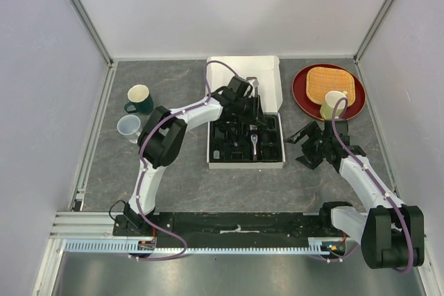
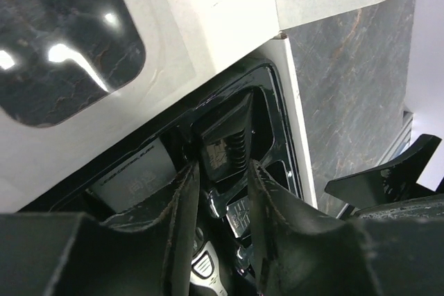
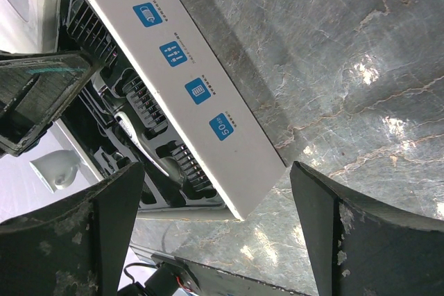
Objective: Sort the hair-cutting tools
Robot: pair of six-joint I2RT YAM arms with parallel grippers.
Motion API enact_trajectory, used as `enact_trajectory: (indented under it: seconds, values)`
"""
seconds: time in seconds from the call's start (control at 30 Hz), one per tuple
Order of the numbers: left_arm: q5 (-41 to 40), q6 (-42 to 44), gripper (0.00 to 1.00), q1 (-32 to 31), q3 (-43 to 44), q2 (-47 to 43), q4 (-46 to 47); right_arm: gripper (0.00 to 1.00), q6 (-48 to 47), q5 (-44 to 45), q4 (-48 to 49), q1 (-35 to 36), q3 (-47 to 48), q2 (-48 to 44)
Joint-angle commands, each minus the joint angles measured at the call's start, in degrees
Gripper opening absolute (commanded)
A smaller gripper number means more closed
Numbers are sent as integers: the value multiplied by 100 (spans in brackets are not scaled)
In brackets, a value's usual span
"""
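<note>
White cardboard box (image 1: 244, 68), lid flipped back, black tray (image 1: 220, 152) inside. Comb guards (image 3: 143, 100) and clipper (image 1: 254, 143) seated in tray. Left gripper (image 2: 223, 166) over tray's far end, fingers nearly together with narrow gap; cannot tell if pinching anything. Right gripper (image 1: 302, 149) just right of box, fingers spread wide, empty.

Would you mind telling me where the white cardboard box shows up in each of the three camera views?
Top external: the white box sits mid-table, lid open toward the far side.
Left wrist: its lid fills the upper left.
Right wrist: its side wall with blue labels runs diagonally from the upper left.
Shared landmark: the black tray insert inside it.
</note>
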Motion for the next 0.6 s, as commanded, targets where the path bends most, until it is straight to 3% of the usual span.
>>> enact_trajectory:
  seconds: [0.0,0.1,0.57]
  values:
    - [-357,289,35,7,66,-376,-278,93,-26,84,-8,7,-55,-17]
    - [-436,272,28,7,31,-437,-269,93,-17,84,0,7,-64,-26]
    - [-340,175,23,-63,-312,-815,460,93,-44,75,9,-2,-99,18]
